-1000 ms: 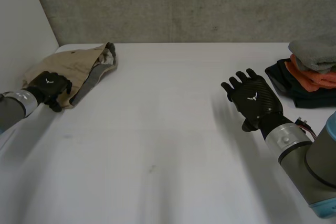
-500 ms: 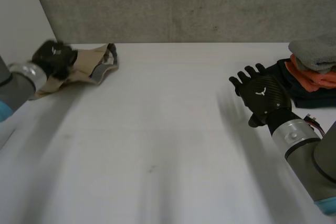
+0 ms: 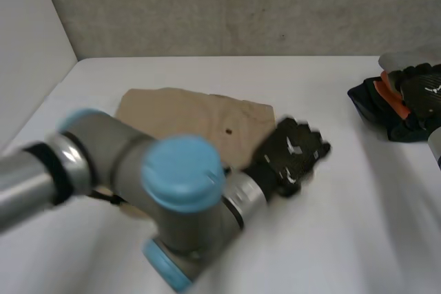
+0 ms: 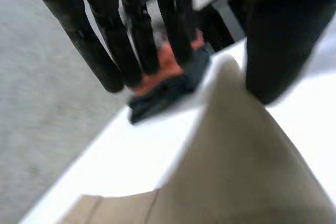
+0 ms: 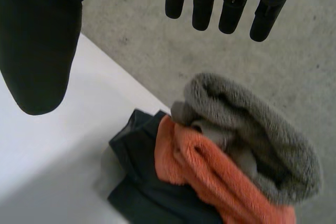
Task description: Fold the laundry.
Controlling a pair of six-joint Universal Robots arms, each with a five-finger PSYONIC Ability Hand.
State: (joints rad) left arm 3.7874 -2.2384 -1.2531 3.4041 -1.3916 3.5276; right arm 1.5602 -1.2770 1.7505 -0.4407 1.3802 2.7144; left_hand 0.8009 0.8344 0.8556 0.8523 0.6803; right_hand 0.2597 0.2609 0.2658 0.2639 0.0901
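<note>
Head view: the left hand (image 3: 293, 156) sits at the right edge of the tan garment (image 3: 193, 111), which lies spread on the bench (image 3: 310, 239). The left arm (image 3: 172, 191) reaches across its near side. Risk imo: that arm snags the cloth and rumples it. The right hand (image 3: 422, 89) hovers over the laundry pile (image 3: 375, 105).

Left wrist view: fingers (image 4: 136, 35) straight, thumb apart, nothing pinched, garment under the palm.

Right wrist view: released too, above the grey towel (image 5: 252, 129) and orange towel (image 5: 210, 177). Dipping could topple them.
</note>
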